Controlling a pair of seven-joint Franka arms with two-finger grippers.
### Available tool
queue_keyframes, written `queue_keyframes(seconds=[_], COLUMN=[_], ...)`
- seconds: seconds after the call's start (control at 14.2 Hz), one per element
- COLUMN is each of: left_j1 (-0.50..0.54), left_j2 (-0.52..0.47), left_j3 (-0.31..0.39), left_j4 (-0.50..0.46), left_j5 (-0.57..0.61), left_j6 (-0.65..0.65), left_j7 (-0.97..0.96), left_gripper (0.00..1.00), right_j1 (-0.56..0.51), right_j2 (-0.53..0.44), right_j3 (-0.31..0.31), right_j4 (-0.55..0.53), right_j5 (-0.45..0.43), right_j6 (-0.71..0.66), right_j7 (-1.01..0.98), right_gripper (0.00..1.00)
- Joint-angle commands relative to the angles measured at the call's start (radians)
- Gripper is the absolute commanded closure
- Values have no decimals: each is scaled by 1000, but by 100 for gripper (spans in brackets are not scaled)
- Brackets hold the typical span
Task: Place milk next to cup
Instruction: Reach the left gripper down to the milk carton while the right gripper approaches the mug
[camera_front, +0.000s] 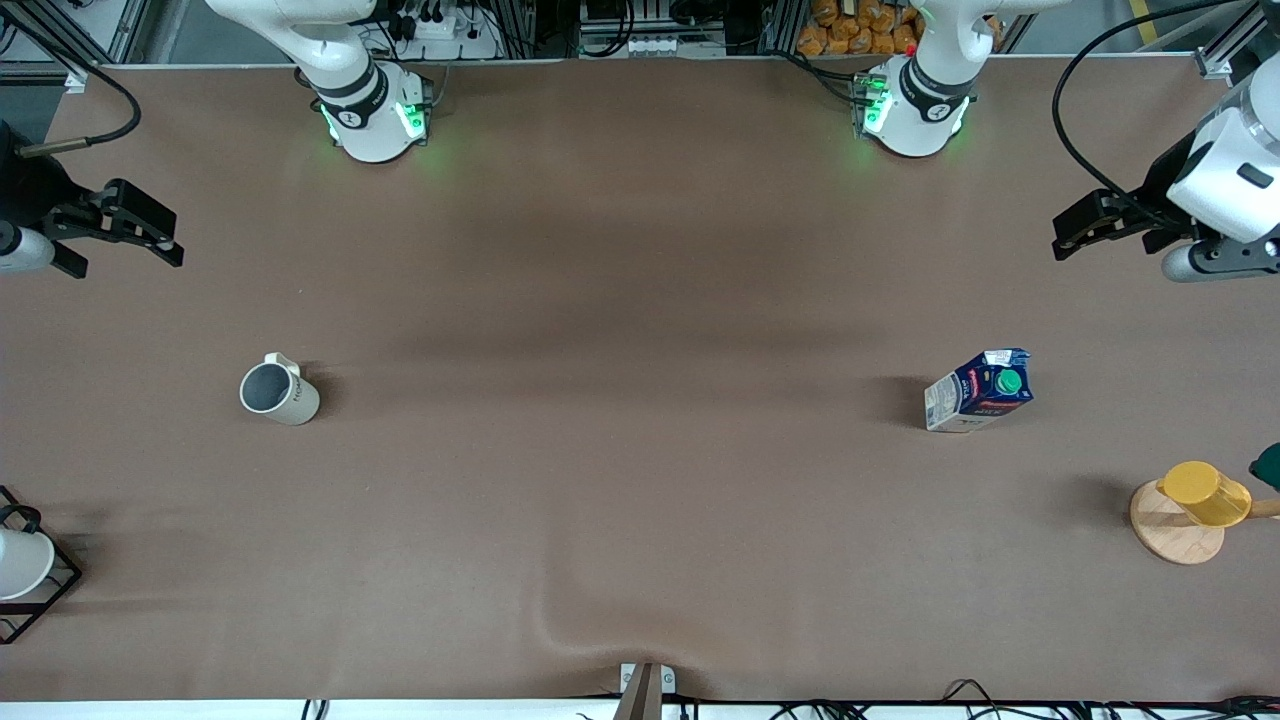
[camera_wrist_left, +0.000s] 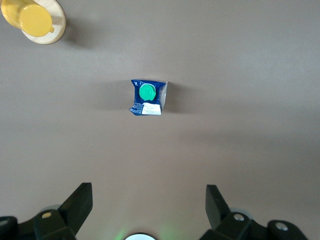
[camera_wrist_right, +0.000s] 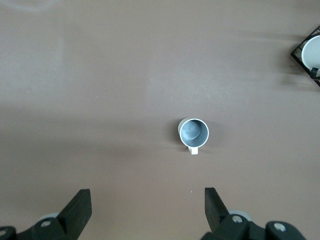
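While both claws hang wide open and hold nothing, one milk (camera_front: 979, 391) stands on the tabletop (camera_front: 640, 300), well apart from one cup (camera_front: 279, 391) at its 9 o'clock. Left claw (camera_front: 1105, 226) is at the milk's 1 o'clock, right claw (camera_front: 125, 226) at the cup's 10. A yellow cup (camera_front: 1205, 493) sits at the milk's 4 o'clock, a white cup (camera_front: 20, 562) at the cup's 8.

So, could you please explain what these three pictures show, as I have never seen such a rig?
Two robot arms stand at a brown table. One picture looks down from across it; the others come from cameras on each wrist. The left gripper hangs open above the table's left-arm end, the right gripper open above the other end; neither holds anything. The milk stands upright toward the left arm's end, the cup far apart toward the right arm's. A yellow cup on a wooden stand and a white cup in a wire rack sit at the edges.
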Motion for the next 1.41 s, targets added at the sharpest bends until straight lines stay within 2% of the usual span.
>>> queue_keyframes(seconds=[0.0,0.21,0.42,0.56,0.85,1.06,1.34], left_j1=[6,41,57,55,54,44,44], left_j2=[28,115,130,140,252,286,297], left_j3=[3,3,3,2,0,-3,-4], left_j4=[17,6,-136,-196,-197,-200,-201], left_j5=[-6,-6,-4,-6,-1,45,45], left_j6=[16,130,300,377,412,418,417], left_j7=[33,33,34,34,36,37,37], left_gripper=[0,0,0,0,0,0,0], right_j1=[-6,-80,-144,-164,-181,-181,-181], right_j2=[38,69,159,191,273,297,369], right_j3=[-3,-3,-2,-3,-5,-5,-3], right_j4=[28,23,28,10,-52,-95,-95], right_j5=[-12,-9,5,5,-7,-9,-6], right_j6=[-8,-10,1,55,134,196,263], right_j7=[7,-7,-72,-151,-149,-148,-159], right_gripper=[0,0,0,0,0,0,0])
